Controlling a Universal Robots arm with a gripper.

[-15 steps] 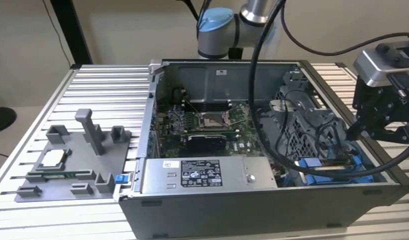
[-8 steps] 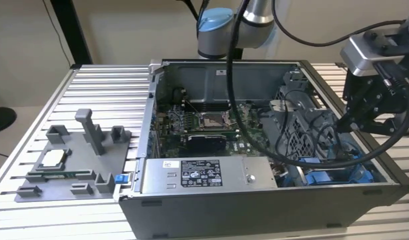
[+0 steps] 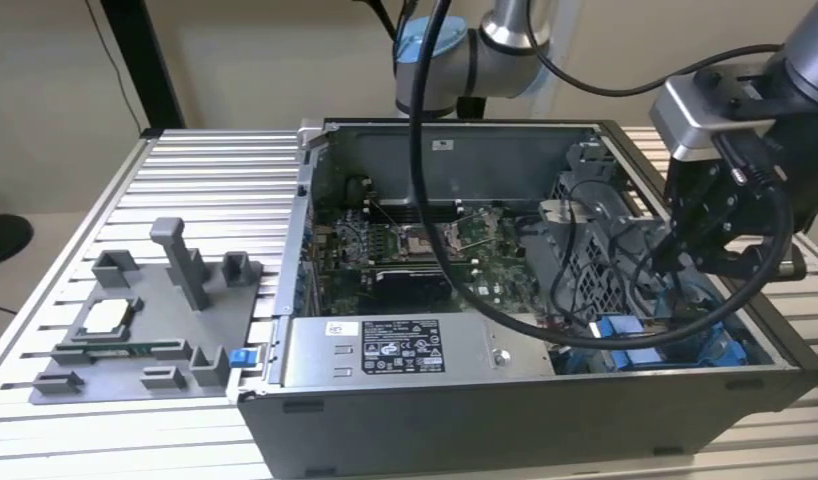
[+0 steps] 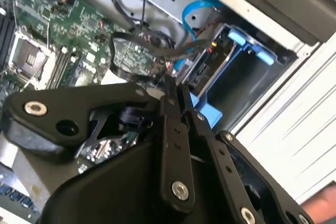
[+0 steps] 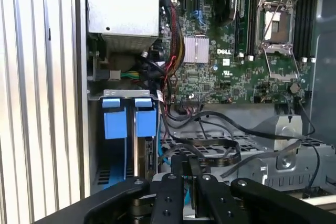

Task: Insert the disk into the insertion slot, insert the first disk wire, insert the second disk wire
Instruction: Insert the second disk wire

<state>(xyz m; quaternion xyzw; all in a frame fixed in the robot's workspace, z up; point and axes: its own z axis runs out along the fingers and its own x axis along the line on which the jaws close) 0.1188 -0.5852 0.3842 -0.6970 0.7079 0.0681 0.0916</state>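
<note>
gripper (image 5: 190, 170) pinched shut above black wires (image 5: 220, 150) near blue carriers (image 5: 145, 121), power-supply label (image 3: 382, 345) illegible.

The arm (image 3: 449, 55) arches over from the far side, its wrist (image 3: 729, 110) bent downward at the exterior view's right. The gripper (image 3: 679, 262) points steeply down. In both wrist views its black fingers (image 5: 169, 198) lie drawn close together.

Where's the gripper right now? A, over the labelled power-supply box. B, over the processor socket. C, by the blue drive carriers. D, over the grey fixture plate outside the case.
C: in the exterior view the gripper hangs at the end of the case on the exterior view's right, just above the blue drive carriers.
</note>
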